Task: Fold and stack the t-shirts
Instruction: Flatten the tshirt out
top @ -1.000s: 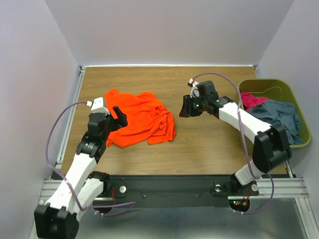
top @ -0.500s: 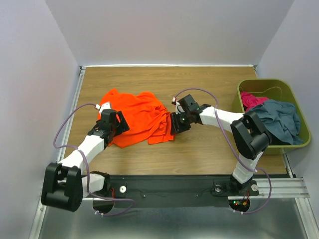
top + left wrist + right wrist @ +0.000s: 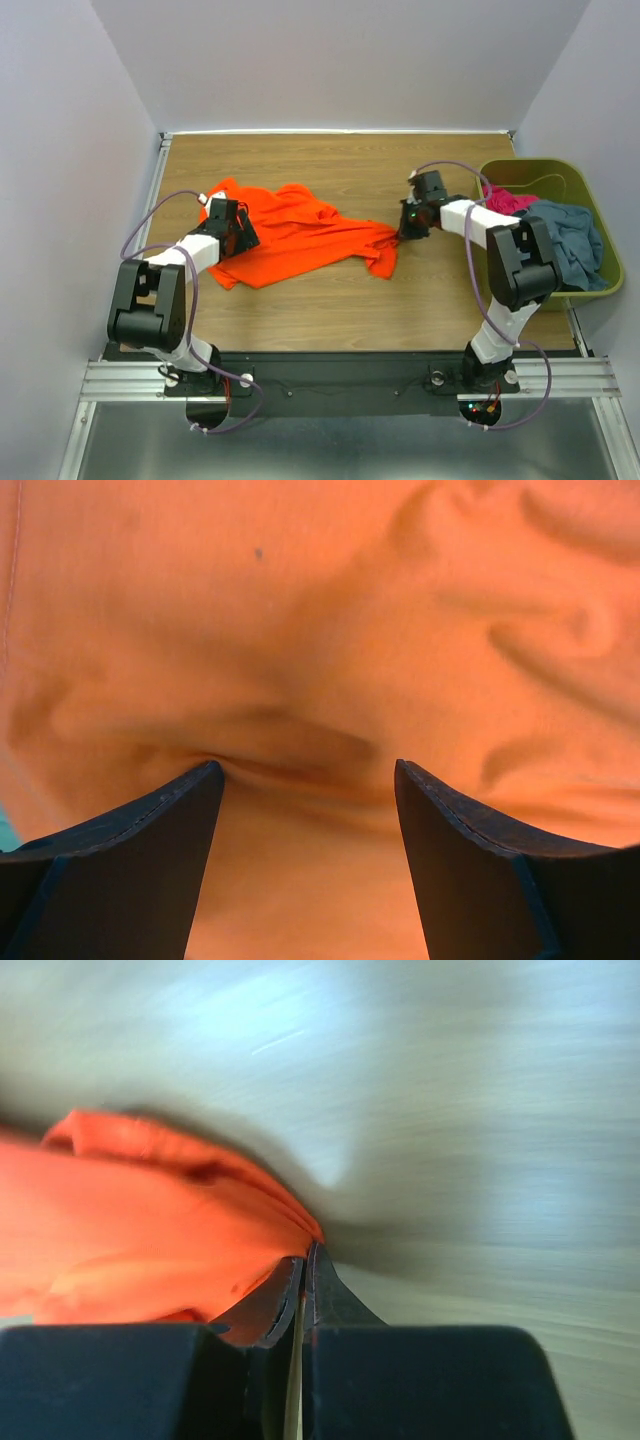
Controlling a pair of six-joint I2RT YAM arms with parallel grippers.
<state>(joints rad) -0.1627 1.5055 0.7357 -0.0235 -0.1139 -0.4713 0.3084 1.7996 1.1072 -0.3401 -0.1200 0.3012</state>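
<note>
Orange t-shirt (image 3: 290,233) lies spread and rumpled on the wooden table (image 3: 300,310), left of centre, stretched toward the right into a drawn-out tail; left gripper (image 3: 238,228) sits on the shirt's left part, fingers (image 3: 130,850) set apart and pressed down onto the cloth, a crease gathered between them, nothing pinched in the wrist view; right gripper (image 3: 405,232) is at the shirt's right tip, near the table's middle, its fingers closed together on a thin fold of the orange cloth, with the fabric bunching out from between the tips in the wrist view; that view is blurred over the bare wood; olive-green tub (image 3: 520,172) stands at the right edge of the table; inside it a blue-grey t-shirt (image 3: 570,235) is heaped toward the near side, draping over the rim, and a pink t-shirt (image 3: 503,200) lies crumpled toward the far side, touching the blue-grey one.
</note>
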